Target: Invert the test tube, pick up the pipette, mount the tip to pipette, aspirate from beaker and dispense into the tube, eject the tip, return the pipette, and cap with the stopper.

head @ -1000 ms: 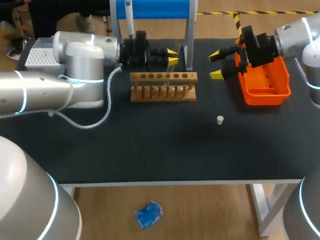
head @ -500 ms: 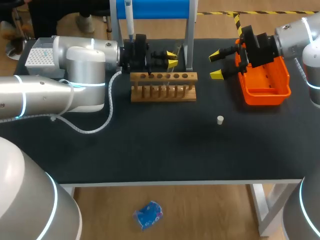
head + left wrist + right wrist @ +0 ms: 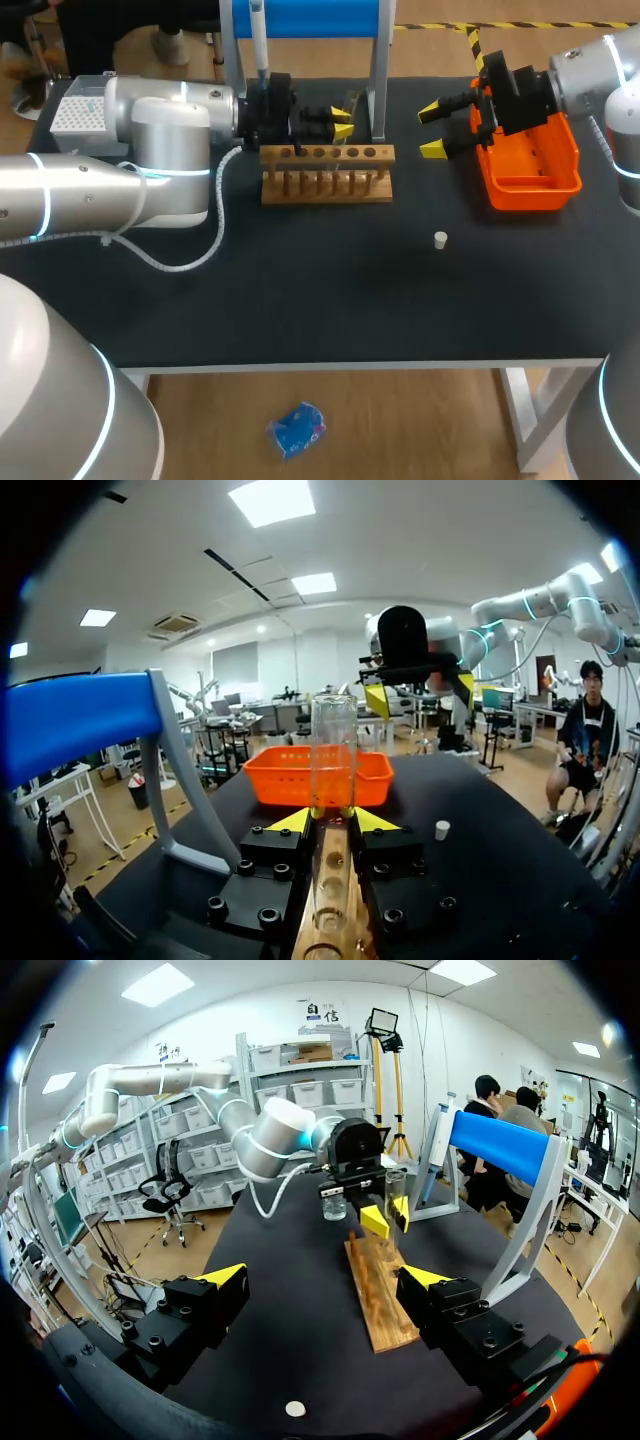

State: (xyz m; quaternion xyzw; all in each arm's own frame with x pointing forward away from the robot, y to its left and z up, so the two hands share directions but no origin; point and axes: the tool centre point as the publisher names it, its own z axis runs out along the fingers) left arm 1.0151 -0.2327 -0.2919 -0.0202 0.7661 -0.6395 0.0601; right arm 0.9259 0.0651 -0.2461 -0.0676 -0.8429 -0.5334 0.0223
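Standing upright, long axis vertical, the test tube is gripped well above its lower end by the left pincer, narrow on the glass, directly over the wooden rack. The right pincer is held wide, well apart, beside the orange tray. Which tube end is open cannot be determined.

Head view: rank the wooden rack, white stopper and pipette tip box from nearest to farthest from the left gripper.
Measured from the left gripper, which is shut on the test tube:
1. The wooden rack, right under its fingers.
2. The white stopper, alone on the table, toward the front and right.
3. The pipette tip box, at the far left corner beyond the left arm.
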